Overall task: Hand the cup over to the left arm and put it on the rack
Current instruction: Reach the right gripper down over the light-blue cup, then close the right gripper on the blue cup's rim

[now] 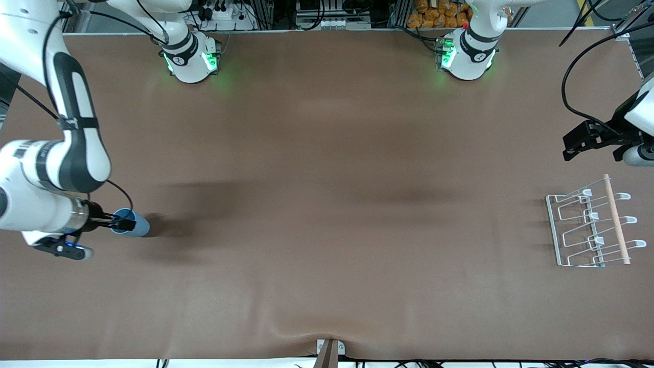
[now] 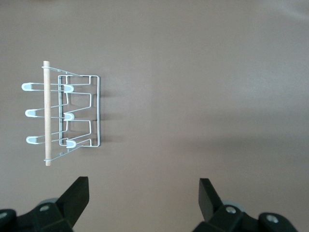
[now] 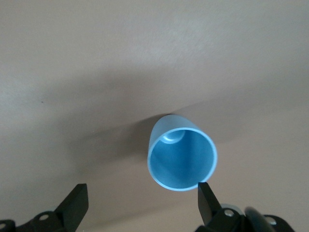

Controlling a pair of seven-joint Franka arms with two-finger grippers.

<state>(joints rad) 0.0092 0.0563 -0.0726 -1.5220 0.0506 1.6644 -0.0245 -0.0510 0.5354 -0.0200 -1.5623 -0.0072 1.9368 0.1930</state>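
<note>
The cup (image 3: 182, 159) is made of smooth light-blue plastic with a soft sheen inside. The rack (image 2: 79, 112) is formed of thin white-coated wire, and a pale matt wooden rod (image 2: 47, 113) is carried along it. The counter (image 1: 327, 204) is covered in matt brown cloth-like material, slightly rippled at its edge.

the brown table (image 1: 327, 204) carries the cup (image 1: 134, 224) and the rack (image 1: 587, 225), well apart.

Colours noted: my cup (image 3: 182, 159) is plain light blue inside and out, my rack (image 2: 77, 113) is white wire with a pale wooden rod (image 2: 47, 113), both my grippers' fingers (image 2: 77, 195) black, over a plain brown table (image 1: 327, 153).
</note>
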